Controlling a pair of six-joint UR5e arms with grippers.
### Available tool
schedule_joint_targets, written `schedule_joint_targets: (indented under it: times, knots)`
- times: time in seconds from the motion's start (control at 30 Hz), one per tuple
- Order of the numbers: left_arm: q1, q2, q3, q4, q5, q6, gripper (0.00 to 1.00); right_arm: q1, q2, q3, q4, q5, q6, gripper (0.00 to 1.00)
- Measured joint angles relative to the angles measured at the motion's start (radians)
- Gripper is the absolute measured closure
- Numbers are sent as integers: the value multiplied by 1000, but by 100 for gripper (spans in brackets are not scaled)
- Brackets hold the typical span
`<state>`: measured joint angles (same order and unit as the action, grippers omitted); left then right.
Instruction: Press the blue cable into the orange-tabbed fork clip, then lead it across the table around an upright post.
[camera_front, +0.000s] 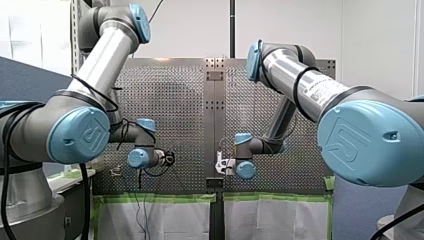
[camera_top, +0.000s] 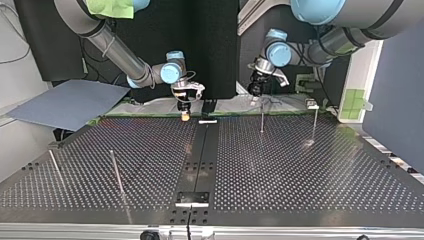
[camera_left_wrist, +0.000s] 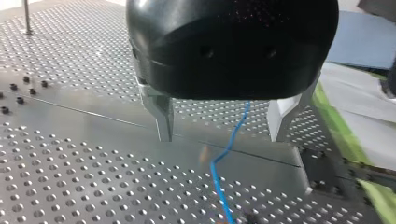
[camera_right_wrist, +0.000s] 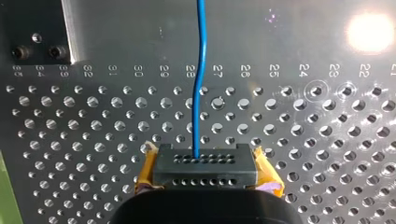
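The blue cable leaves a black connector block and runs ahead over the perforated plate. My right gripper is shut on that block, its yellow pads on both sides. In the left wrist view the blue cable hangs loosely between the metal fingers of my left gripper, which is open and not touching it. A small blurred orange spot lies beside the cable on the plate. In the top view my right gripper and my left gripper hover at the table's far edge.
Thin upright posts stand on the table: two at the top view's right and two at its left. A small white part lies on the centre strip. A grey sheet lies beyond the far left corner.
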<state>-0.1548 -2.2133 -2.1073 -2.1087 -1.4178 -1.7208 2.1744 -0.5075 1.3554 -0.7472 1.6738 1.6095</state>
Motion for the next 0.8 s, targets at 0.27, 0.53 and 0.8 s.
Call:
schedule_joint_targets:
  times: [0.27, 0.53, 0.8]
  knots:
    - [-64, -2, 40, -8, -64, -16, 0, 0, 1, 0, 0, 0, 0, 100]
    - [-118, -4, 49, -9, -126, -16, 0, -4, 2, 0, 6, -1, 1, 100]
    - [-110, -5, 73, -16, -193, -17, 0, -10, 2, 1, 13, -2, 3, 100]
